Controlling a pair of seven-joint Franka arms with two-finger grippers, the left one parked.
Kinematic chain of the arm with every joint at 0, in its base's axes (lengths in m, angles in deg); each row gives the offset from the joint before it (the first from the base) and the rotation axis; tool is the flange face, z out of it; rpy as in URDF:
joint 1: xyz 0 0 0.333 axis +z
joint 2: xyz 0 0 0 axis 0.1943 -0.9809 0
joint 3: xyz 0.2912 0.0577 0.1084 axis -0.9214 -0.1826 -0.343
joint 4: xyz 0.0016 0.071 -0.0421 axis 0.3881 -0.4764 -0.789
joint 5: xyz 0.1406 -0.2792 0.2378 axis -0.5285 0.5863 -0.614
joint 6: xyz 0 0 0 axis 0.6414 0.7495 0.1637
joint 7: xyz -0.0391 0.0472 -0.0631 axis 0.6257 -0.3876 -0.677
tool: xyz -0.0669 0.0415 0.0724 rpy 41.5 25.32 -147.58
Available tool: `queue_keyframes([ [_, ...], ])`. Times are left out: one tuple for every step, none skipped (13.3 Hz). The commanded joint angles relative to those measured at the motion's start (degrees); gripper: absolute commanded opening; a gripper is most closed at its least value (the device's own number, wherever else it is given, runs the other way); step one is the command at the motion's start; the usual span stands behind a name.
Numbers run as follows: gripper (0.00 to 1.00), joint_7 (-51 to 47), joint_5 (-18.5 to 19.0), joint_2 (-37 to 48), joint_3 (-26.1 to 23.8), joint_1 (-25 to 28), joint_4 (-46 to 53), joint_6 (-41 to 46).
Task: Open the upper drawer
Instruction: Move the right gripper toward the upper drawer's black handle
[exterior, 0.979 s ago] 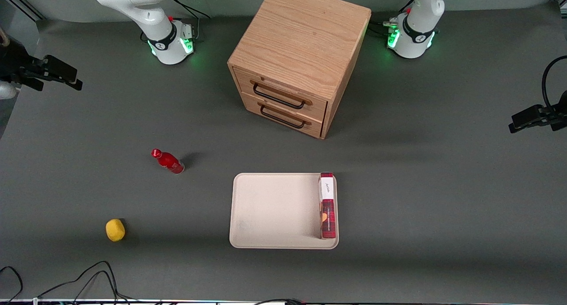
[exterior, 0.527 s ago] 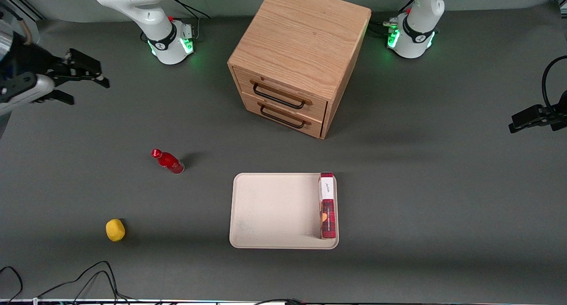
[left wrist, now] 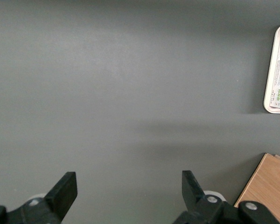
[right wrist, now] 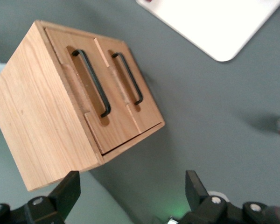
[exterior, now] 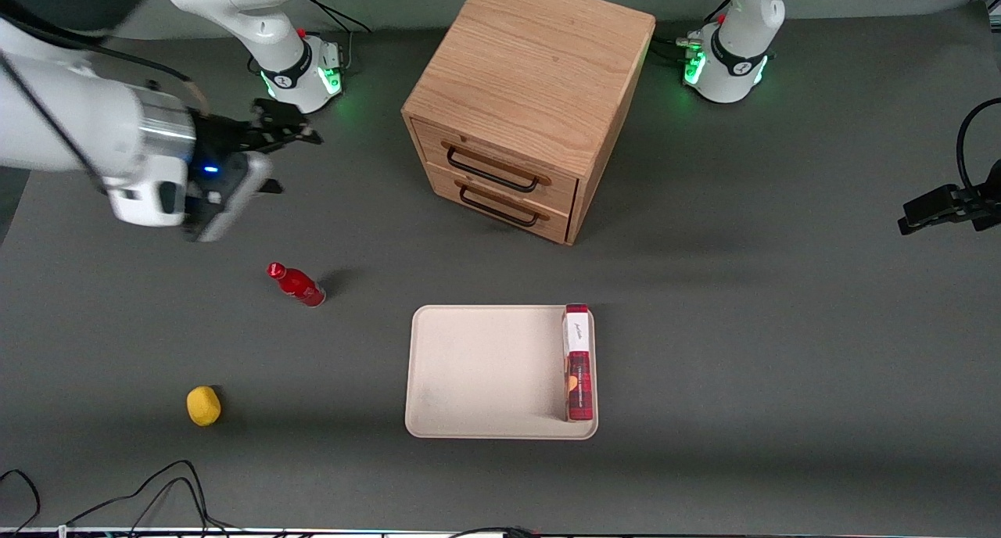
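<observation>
The oak cabinet (exterior: 532,69) stands at the back middle of the table, both of its drawers shut. The upper drawer (exterior: 539,192) has a light wood front and a long black wire handle (exterior: 491,170). The right wrist view shows the same upper drawer (right wrist: 67,77) and handle (right wrist: 91,81) next to the cabinet's top face. My right gripper (exterior: 285,156) hangs open above the table, well apart from the cabinet toward the working arm's end, with nothing between its fingers. In the right wrist view the gripper (right wrist: 132,186) faces the drawer fronts from a distance.
A red bottle (exterior: 297,285) stands on the table, nearer the front camera than the gripper. A yellow fruit (exterior: 203,406) sits nearer still. A beige tray (exterior: 485,374) in front of the cabinet holds a red box (exterior: 578,366). Cables (exterior: 156,483) trail along the front edge.
The right arm has swung in from the table's edge toward the cabinet, and its gripper has stayed open. The cabinet and its drawers have not moved.
</observation>
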Motion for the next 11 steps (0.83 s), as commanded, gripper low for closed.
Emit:
queue_keyframes([
  [1.0, 0.8, 3.6, -4.9, -5.8, 1.0, 2.5, -0.8],
  [1.0, 0.8, 5.7, -6.1, -7.6, 1.1, 2.3, -2.2],
  [1.0, 0.8, 6.1, -7.7, -8.7, 1.1, 2.3, -3.5],
  [1.0, 0.7, 6.2, -8.7, -9.3, 1.2, 2.3, -5.3],
  [1.0, 0.5, 6.3, -9.5, -10.5, 1.3, 2.1, -7.8],
  [1.0, 0.3, 6.7, -10.6, -11.9, 1.3, 1.7, -10.0],
  [1.0, 0.3, 7.8, -11.6, -13.2, 1.8, 1.3, -11.5],
  [1.0, 0.2, 8.7, -12.8, -14.0, 2.5, 1.1, -12.9],
  [1.0, -1.1, 8.9, -14.0, -14.9, 3.0, 0.9, -14.7],
  [1.0, -2.6, 9.7, -15.1, -15.8, 3.7, 0.5, -16.8],
  [1.0, -3.0, 11.3, -15.7, -17.2, 3.9, -0.3, -18.9],
])
